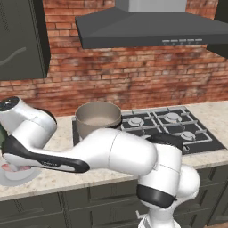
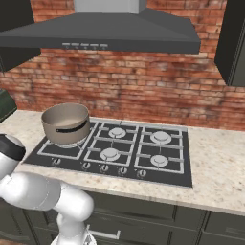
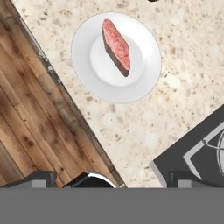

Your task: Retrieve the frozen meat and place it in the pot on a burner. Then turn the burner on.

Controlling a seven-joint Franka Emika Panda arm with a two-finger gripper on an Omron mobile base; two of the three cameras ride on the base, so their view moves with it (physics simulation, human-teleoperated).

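The frozen meat (image 3: 117, 46), a pinkish-red slab, lies on a round white plate (image 3: 87, 70) on the speckled counter; it also peeks out beside the arm (image 1: 10, 168). My gripper (image 3: 111, 178) is open, its dark fingertips (image 3: 40, 178) wide apart, high above the counter edge and short of the plate. The grey-beige pot (image 1: 98, 116) (image 2: 65, 123) stands empty on the rear left of the black cooktop (image 2: 72, 154). A free burner (image 2: 110, 153) sits to its right, with knobs (image 2: 86, 165) along the front.
The counter's front edge (image 3: 65, 96) runs diagonally, with wooden floor (image 3: 26, 122) beyond it. A cooktop corner (image 3: 192, 153) lies close to the hand. A grey hood (image 1: 151, 26) hangs over the stove, and a dark cabinet (image 1: 22, 40) is mounted above the plate.
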